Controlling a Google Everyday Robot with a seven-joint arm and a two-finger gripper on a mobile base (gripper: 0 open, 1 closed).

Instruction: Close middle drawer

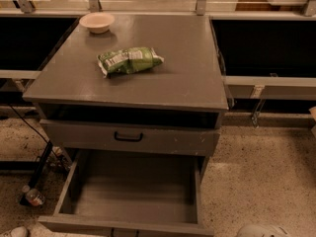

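Middle drawer (133, 199) sits pulled out at 6 o'clock under cabinet (187, 78), front panel running 9-to-3. Closing means pushing toward 12. Gripper barely in view; jaw state can't tell.

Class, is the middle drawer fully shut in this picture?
No: the middle drawer stands pulled far out from the cabinet, its floor showing, and the end effector is barely in view.

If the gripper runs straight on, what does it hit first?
Cannot tell: the gripper is barely in frame, so its heading is unknown. The middle drawer stands pulled out.
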